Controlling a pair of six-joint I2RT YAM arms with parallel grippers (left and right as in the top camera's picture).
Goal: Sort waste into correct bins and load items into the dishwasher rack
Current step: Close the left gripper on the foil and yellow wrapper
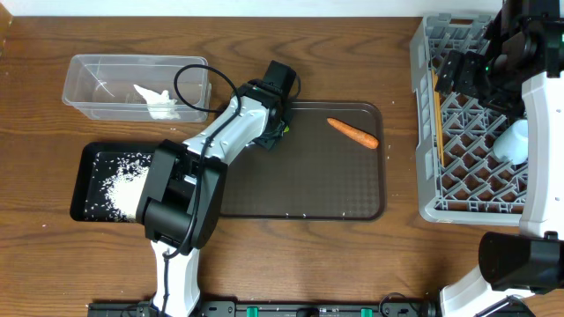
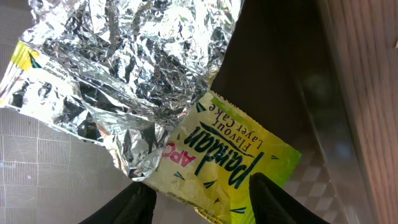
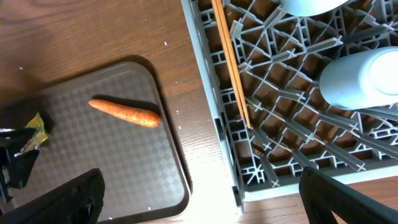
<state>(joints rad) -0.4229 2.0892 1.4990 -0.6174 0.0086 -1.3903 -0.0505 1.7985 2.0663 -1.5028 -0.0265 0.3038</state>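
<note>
My left gripper [image 2: 199, 186] hangs low over the brown tray's far left, fingers either side of a yellow-green wrapper [image 2: 233, 158]. The jaws stand part open with a gap; the wrapper lies flat between them. Crumpled silver foil [image 2: 124, 62] adjoins the wrapper. From overhead the left gripper [image 1: 273, 134] hides both. An orange carrot [image 1: 352, 133] [image 3: 124, 112] lies on the tray's far right. White tissue [image 1: 159, 103] sits in the clear tub [image 1: 88, 88], rice [image 1: 123, 185] in the black tray [image 1: 88, 158]. My right gripper [image 3: 211, 205] [image 1: 454, 75] is open and empty over the grey rack [image 1: 427, 132].
The rack holds wooden chopsticks [image 3: 231, 74] along its left side and a light blue cup [image 3: 360, 78]. The brown serving tray [image 1: 308, 185] lies mid-table between the bins and the rack. A strip of bare wood separates tray and rack.
</note>
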